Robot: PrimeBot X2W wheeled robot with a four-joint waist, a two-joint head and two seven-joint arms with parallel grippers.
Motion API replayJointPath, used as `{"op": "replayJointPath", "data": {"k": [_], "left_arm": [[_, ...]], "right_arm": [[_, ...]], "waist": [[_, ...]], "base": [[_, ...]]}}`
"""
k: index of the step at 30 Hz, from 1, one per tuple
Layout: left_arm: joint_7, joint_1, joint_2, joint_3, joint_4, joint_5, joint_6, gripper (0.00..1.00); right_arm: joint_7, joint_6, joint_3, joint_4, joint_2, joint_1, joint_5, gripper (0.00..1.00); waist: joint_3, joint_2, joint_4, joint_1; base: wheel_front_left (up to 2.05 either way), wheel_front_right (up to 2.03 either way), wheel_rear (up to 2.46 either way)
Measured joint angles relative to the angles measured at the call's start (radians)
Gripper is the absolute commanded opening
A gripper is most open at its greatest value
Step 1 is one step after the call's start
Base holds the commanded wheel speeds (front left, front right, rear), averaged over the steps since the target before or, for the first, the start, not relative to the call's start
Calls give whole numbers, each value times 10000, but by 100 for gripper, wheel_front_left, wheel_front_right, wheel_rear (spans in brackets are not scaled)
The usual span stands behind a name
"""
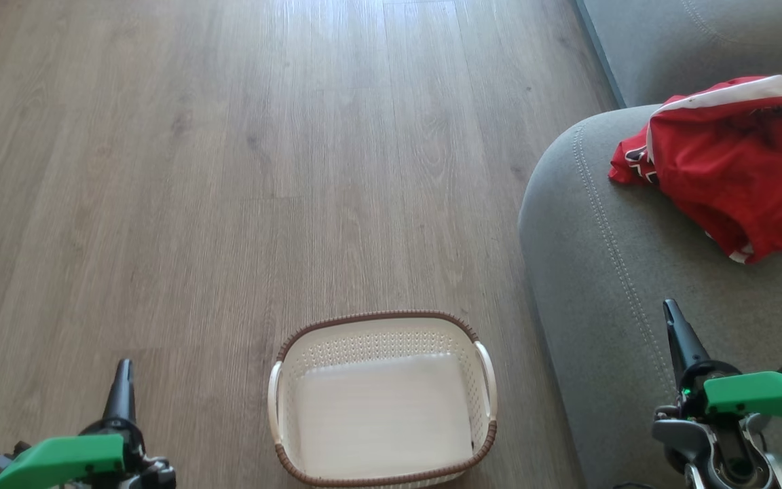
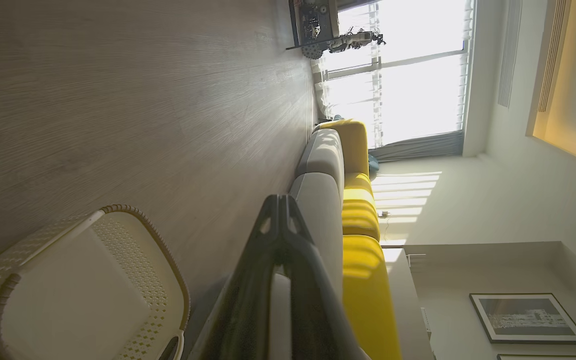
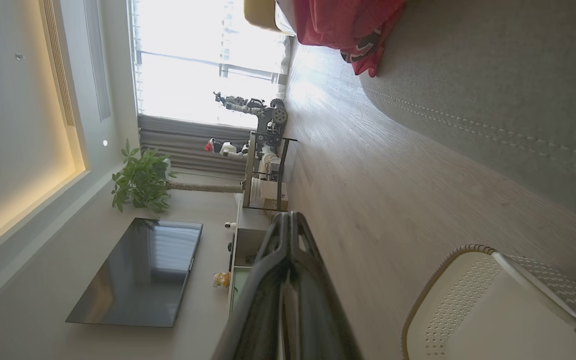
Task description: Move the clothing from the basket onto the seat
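The red clothing (image 1: 737, 159) with white trim lies crumpled on the grey seat (image 1: 608, 272) at the upper right; it also shows as red clothing (image 3: 348, 22) at the top of the right wrist view. The cream basket (image 1: 482, 380) with a brown rim stands on the floor at bottom centre, and nothing lies in it. My left gripper (image 1: 122, 370) is shut, low at the left over the floor, beside the basket (image 2: 133, 250). My right gripper (image 1: 671, 312) is shut above the seat's front part, below the clothing. Neither holds anything.
Wood-look floor (image 1: 228, 170) stretches ahead and to the left. In the wrist views there are yellow cushions (image 2: 363, 280) along the sofa, a bright window (image 2: 408, 75), a TV (image 3: 143, 270), a potted plant (image 3: 140, 182) and a shelf (image 3: 265, 165) with robot gear.
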State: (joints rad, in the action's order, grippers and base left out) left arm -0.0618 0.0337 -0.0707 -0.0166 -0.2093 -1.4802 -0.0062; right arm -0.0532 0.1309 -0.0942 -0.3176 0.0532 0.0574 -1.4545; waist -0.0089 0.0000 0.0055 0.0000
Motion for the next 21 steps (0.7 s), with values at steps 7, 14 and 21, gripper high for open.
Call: {"op": "replayJointPath", "data": {"k": [7, 14, 21], "left_arm": [[-221, 135, 119, -267, 81, -587, -128, 0], [-403, 168, 272, -518, 146, -1185, -291, 0], [-437, 213, 286, -625, 174, -1279, -293, 0]], "right_arm": [[-92, 0, -8, 69, 27, 13, -825, 0], [-190, -2, -13, 178, 105, 207, -1680, 0], [-261, -2, -10, 178, 117, 207, -1833, 0]], "waist": [[29, 0, -30, 0], [58, 0, -60, 0], [59, 0, -61, 0]], "base": [[0, 0, 0], [0, 0, 0], [0, 0, 0]]}}
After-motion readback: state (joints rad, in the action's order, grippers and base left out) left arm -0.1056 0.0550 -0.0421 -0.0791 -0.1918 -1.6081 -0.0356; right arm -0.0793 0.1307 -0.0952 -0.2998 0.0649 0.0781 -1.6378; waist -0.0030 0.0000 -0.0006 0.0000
